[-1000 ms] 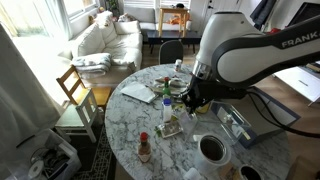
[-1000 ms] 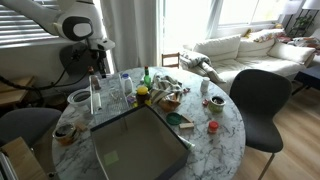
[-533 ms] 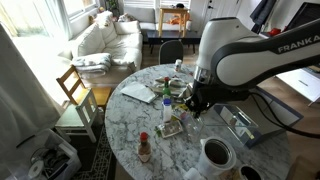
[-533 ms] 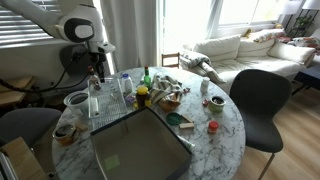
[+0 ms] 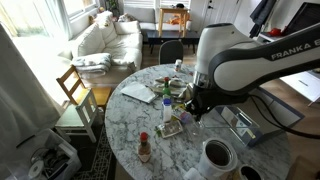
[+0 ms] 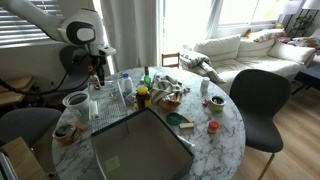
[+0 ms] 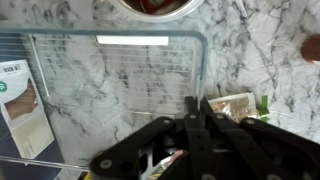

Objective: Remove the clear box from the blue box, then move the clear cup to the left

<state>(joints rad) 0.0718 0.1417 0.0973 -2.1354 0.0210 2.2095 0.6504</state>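
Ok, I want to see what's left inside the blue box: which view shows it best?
An exterior view: the blue box fills the foreground, its dark inside open to the camera. In an exterior view on the far side, the arm hides part of it. The wrist view shows only a bit of it at the left edge.

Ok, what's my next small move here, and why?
Probably ease down and open the jaws: the gripper looks shut on the clear box, which has marble under it, beside the blue box, not inside it. The clear cup waits next.

The table is glossy grey-veined white marble; at lower centre of an exterior view the blue box looks matt and smooth.
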